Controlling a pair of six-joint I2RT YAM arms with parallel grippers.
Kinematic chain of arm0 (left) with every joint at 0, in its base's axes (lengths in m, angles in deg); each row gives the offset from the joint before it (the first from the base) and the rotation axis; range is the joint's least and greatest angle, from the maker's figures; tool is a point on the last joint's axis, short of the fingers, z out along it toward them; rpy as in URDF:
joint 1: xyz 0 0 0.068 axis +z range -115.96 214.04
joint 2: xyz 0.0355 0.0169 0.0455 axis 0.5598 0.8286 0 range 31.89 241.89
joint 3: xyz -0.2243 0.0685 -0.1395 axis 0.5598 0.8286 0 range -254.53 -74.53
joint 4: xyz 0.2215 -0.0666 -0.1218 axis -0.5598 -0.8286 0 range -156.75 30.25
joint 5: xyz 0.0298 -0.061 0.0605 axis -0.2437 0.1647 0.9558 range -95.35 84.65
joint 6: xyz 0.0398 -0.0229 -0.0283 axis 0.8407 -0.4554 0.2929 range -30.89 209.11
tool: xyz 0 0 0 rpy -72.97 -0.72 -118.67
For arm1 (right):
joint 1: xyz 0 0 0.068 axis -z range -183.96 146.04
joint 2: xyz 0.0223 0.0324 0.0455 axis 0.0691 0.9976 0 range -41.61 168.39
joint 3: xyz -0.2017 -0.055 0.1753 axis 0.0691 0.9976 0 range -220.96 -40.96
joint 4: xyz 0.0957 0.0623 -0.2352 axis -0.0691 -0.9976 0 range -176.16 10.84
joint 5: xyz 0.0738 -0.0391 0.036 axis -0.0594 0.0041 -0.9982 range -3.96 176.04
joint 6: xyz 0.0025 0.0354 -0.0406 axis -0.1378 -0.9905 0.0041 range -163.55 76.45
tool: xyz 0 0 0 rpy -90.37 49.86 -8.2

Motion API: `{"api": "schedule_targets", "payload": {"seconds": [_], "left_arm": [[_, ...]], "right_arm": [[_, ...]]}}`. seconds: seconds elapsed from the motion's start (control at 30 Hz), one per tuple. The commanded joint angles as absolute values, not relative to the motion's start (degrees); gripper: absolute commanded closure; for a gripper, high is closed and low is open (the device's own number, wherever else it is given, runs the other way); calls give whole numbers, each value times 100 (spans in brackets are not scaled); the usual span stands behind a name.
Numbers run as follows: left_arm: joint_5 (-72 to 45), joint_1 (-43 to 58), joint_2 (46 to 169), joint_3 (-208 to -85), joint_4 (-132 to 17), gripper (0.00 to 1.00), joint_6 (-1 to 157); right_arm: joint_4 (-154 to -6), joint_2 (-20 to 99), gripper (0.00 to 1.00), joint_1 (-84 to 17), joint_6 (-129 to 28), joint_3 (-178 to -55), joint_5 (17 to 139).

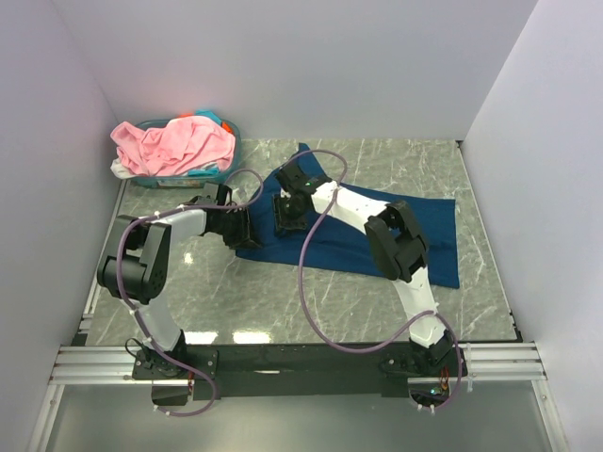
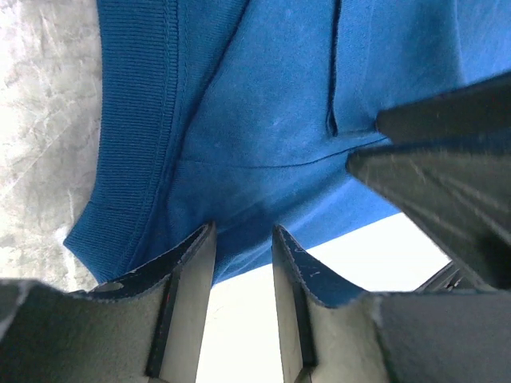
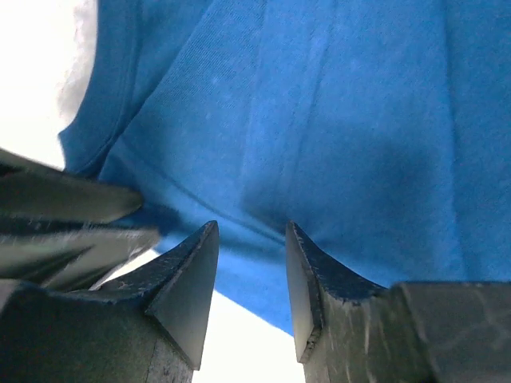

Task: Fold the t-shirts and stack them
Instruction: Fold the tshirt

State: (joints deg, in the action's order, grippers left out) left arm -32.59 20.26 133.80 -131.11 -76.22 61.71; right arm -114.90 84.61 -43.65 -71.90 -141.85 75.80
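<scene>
A dark navy blue t-shirt (image 1: 377, 231) lies spread flat on the marble table (image 1: 311, 301). My left gripper (image 1: 236, 226) sits low at the shirt's left edge. In the left wrist view it (image 2: 243, 239) is open, with the blue cloth (image 2: 263, 104) just past its fingertips (image 2: 192, 263). My right gripper (image 1: 285, 212) is close beside it over the same end of the shirt. It (image 3: 251, 235) is also open, with the shirt's hem (image 3: 239, 263) at its tips. A pink t-shirt (image 1: 174, 143) and paler ones are heaped in the teal basket (image 1: 226, 174).
The basket stands at the back left corner, just behind my left arm. White walls close in the table on three sides. Each wrist view shows the other gripper close by: the right one (image 2: 447, 159) and the left one (image 3: 64, 215).
</scene>
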Motion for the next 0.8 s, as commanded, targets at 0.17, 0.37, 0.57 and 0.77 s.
{"api": "schedule_targets", "payload": {"seconds": [0.17,0.37,0.57,0.77], "left_arm": [[-3048,2103,13270,-12946,-7794,59,6547],[-3145,2112,13358,-12999,-7785,59,6556],[-3154,2130,13358,-12973,-7741,59,6512],[-3154,2156,13367,-12946,-7698,59,6485]], "right_arm": [[-11695,8812,56,-4483,-6965,-14845,7997],[-11889,8865,59,-4589,-6868,-14881,8243],[-11871,8663,60,-4650,-6772,-14696,8340],[-11941,8715,60,-4694,-6658,-14810,8410]]}}
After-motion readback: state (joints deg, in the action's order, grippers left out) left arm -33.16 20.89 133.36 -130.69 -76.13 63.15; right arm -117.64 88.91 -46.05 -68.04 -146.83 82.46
